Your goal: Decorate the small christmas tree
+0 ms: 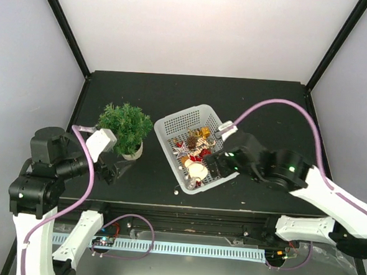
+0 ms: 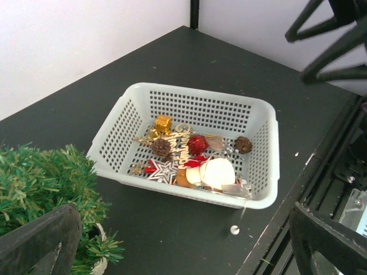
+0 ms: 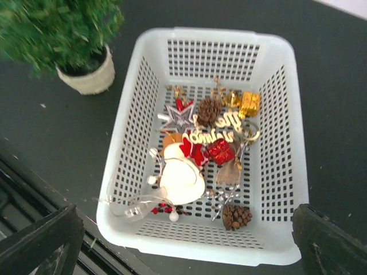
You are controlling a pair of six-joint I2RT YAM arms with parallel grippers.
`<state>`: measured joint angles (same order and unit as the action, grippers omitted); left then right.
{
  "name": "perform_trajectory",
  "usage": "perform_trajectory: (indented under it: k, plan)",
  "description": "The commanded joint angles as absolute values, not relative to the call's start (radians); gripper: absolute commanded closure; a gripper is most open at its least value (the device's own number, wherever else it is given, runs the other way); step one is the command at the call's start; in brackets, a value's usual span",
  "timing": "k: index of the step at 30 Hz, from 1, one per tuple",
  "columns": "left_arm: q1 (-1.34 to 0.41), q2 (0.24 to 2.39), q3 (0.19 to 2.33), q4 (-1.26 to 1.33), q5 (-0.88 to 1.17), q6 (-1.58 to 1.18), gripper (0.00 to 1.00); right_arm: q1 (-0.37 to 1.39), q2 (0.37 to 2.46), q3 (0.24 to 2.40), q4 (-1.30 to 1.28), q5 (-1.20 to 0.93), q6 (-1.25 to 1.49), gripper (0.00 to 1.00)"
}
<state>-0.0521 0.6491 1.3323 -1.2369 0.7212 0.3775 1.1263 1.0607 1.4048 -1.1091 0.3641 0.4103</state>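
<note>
Both claws are spread fully wide and neither has anything between its fingers. The right gripper (image 1: 214, 164) hangs over the near side of the white basket (image 1: 172, 121), and the left gripper (image 1: 114, 169) waits high, just beside the small christmas tree (image 1: 125, 126). The tree stands upright in its white pot on the left part of the table (image 1: 266, 117), close to the basket's left side but not touching it.

The main danger, I think, is the heap itself. The ornaments lie pressed together: a round white figure (image 3: 182, 177), a red parcel (image 3: 220, 151), a pine cone (image 3: 236, 216), and a thin wire with small lights (image 3: 135, 206) running beneath them. If the fingers close on one piece, the wire or a hanging loop may come up with it — and then several pieces hang down and fall.

The basket looks light and sits near the table's front edge, so a push against its wall could slide it. The tree also seems light — pressing an ornament into it, or a bump from the left claw at the pot, could tip it.
</note>
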Motion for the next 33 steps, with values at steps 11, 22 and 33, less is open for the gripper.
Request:
perform_trajectory:
  k: [11, 22, 33]
  plan:
    - [-0.011, 0.761, 1.348, -1.226, 0.718, 0.343, 0.01, 0.783, 1.297, 1.282, -0.813, 0.049, 0.430, 0.00]
    - [-0.011, 0.802, 1.258, -1.153, 0.727, 0.349, 0.01, 0.734, 1.414, 1.123, -0.676, -0.075, 0.540, 0.12]
    - [-0.011, 0.787, 1.236, -1.147, 0.711, 0.345, 0.01, 0.594, 1.303, 0.907, -0.639, 0.016, 0.706, 0.14]
